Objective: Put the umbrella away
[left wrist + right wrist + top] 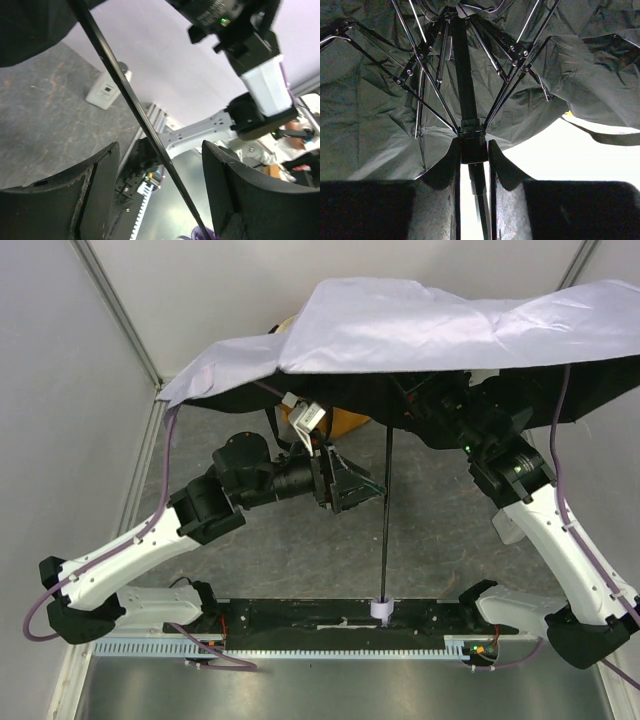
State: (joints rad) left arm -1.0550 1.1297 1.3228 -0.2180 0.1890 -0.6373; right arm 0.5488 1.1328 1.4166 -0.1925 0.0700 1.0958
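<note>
Right wrist view: right gripper (472, 150) is pinching the runner (471, 142) of the open umbrella (420, 325), its canopy (520, 330) spreading over the table's (300, 560) far edge. The left gripper (160, 147) is gaping around the stiff shaft (135, 107). The fabric is looking light and floppy, so the shaft seems the place to hold.

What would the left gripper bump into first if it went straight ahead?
Probably the umbrella shaft: that thin black rod crosses right between the open fingers of the left gripper, though depth is hard to judge.

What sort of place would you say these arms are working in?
Most likely a robotics lab test cell: plain pale wall panels on aluminium framing, a worn grey table, and a left arm and right arm bolted to a base plate at its near edge, handling an open umbrella.
</note>
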